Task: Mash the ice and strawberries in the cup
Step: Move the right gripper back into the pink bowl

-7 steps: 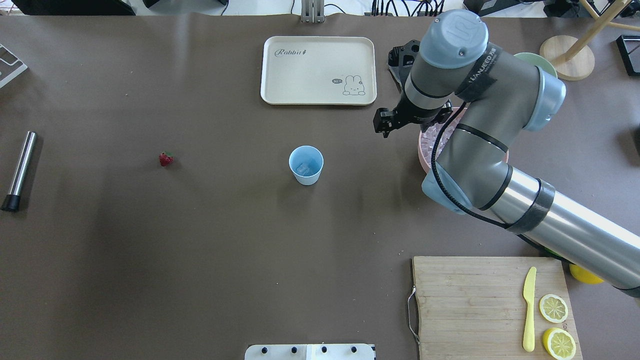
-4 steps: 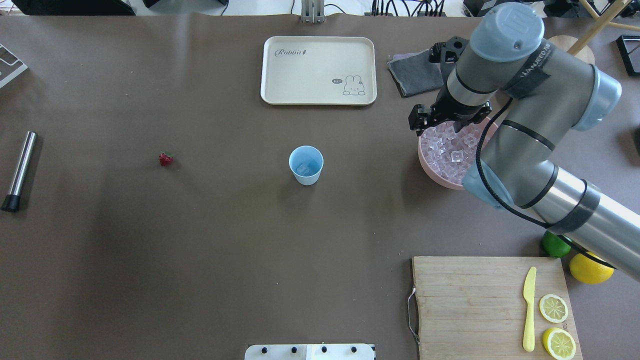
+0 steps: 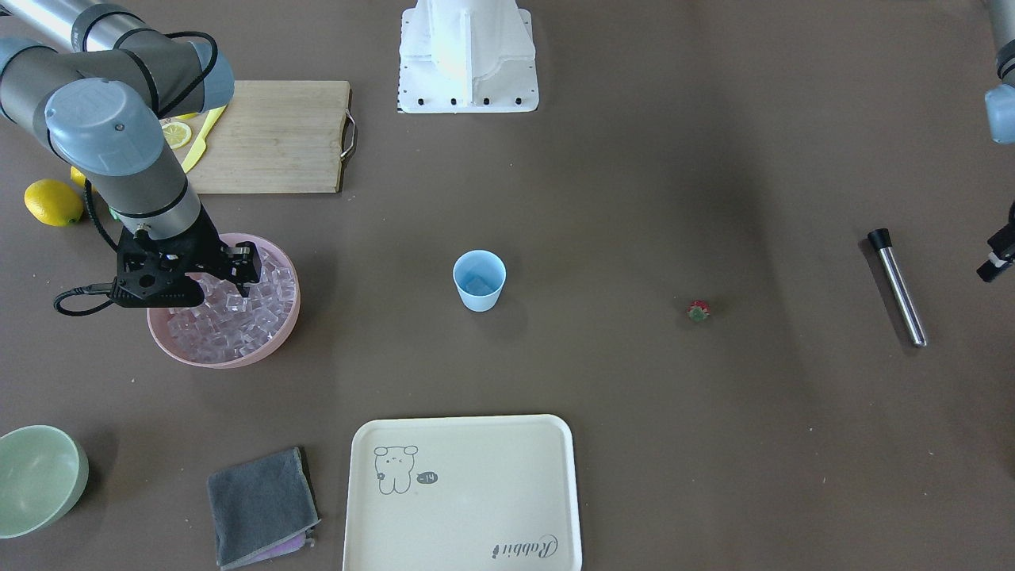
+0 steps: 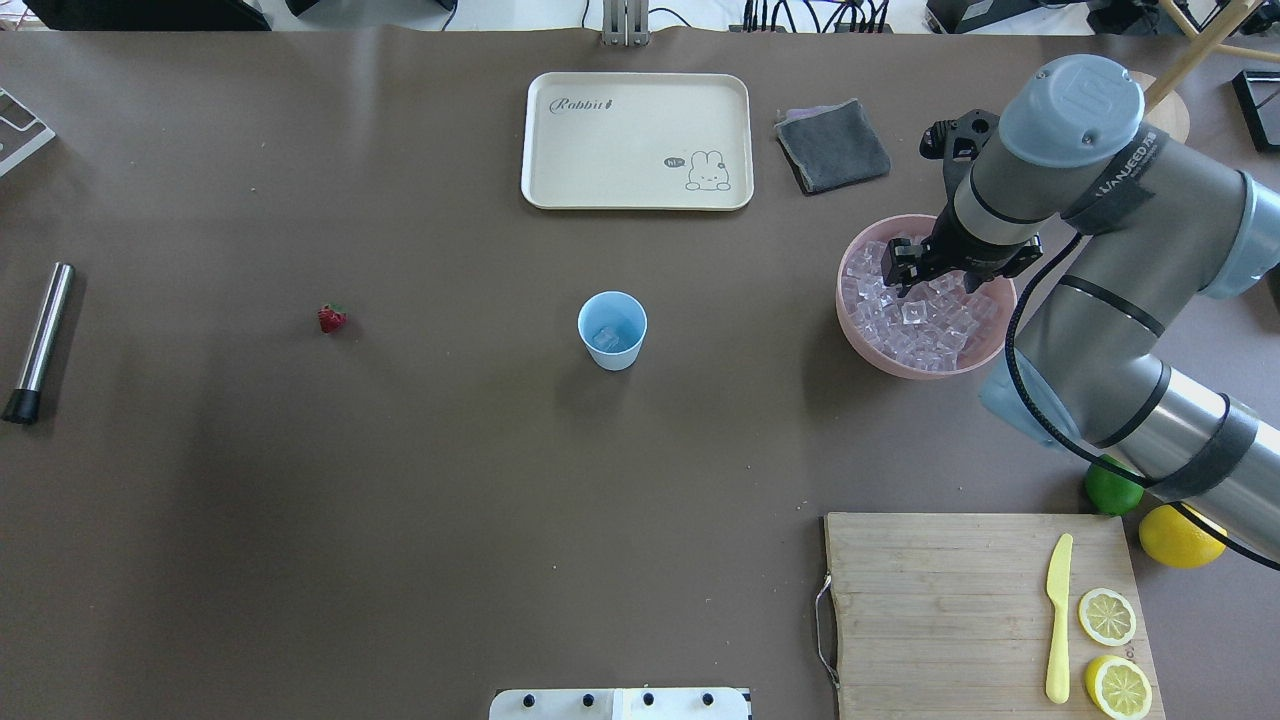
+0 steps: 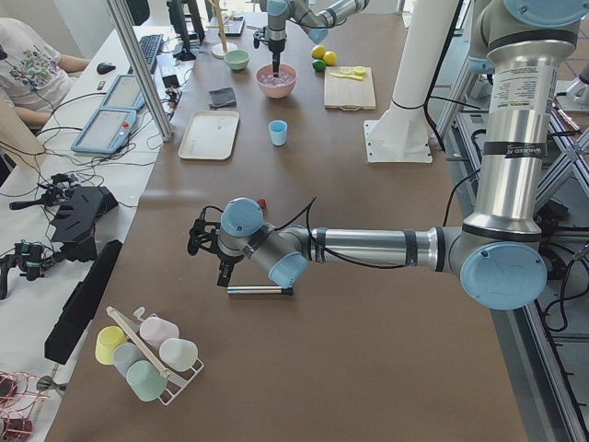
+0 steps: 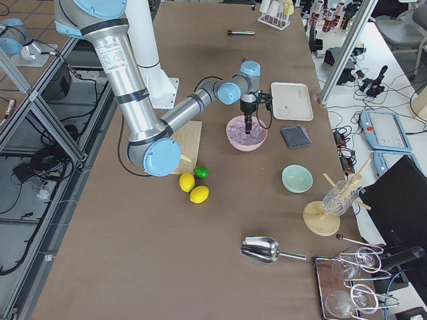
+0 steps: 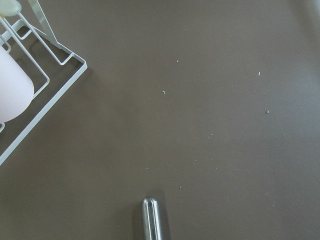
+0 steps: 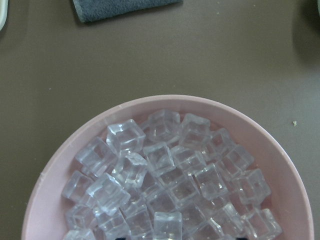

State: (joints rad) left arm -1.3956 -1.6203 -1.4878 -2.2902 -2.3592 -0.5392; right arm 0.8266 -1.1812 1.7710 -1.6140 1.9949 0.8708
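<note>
The light-blue cup (image 4: 612, 330) stands mid-table with an ice cube (image 4: 607, 338) inside; it also shows in the front view (image 3: 479, 280). A heap of clear ice (image 4: 920, 320) fills the pink bowl (image 4: 880, 358), seen close in the right wrist view (image 8: 165, 185). My right gripper (image 4: 905, 272) hangs open just above the ice (image 3: 230, 325), empty. The small red strawberry (image 4: 332, 318) lies alone to the left of the cup. My left gripper (image 5: 224, 274) hovers near a metal muddler (image 5: 260, 290); I cannot tell whether it is open or shut.
The muddler (image 4: 38, 340) lies at the far left. A cream tray (image 4: 636, 140) and a grey cloth (image 4: 832, 145) lie at the back. A cutting board (image 4: 940, 610) with knife and lemon slices, a lime (image 4: 1110, 490) and a lemon (image 4: 1180, 535) sit front right. A green bowl (image 3: 40, 476) stands beyond the pink bowl.
My right arm has swung right, away from the cup side, and its gripper now hangs over the ice in the pink bowl. Cup and strawberry have not moved.
</note>
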